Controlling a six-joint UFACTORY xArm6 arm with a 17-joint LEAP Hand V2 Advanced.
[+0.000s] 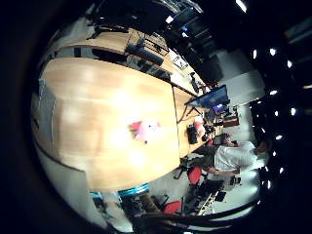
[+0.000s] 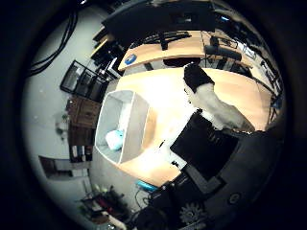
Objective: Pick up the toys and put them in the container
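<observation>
From the little-finger side, a small pink plush toy with a red patch lies alone near the middle of the pale wooden worktop, well below the palm. It looks soft and light, likely to squash rather than slip, so closing round its plump body should hold better than pinching a limb.

From the thumb side, a white open-topped fabric container sits at the worktop's edge with a light blue toy already inside. The white and black hand shows one outstretched finger; it holds nothing.
</observation>
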